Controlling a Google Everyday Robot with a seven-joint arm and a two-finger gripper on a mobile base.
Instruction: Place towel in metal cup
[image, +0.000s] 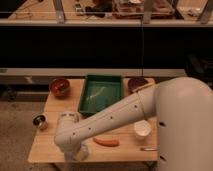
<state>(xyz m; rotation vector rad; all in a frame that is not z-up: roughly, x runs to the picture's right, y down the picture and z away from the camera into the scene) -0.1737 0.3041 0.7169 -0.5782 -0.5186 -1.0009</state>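
The small metal cup (40, 121) stands at the table's left edge. I cannot make out a towel for certain; a pale streak (100, 93) lies inside the green tray (102, 80). My white arm sweeps in from the right across the table's front. Its end, with the gripper (77, 152), points down over the front left part of the table, to the right of and nearer than the metal cup. The arm hides whatever is under it.
A red bowl (60, 86) sits at the back left and a dark bowl (137, 83) at the back right. A white cup (142, 128), an orange carrot-like thing (106, 142) and a small utensil (148, 148) lie at the front right. The wooden table (50, 145) stands before a dark shelf.
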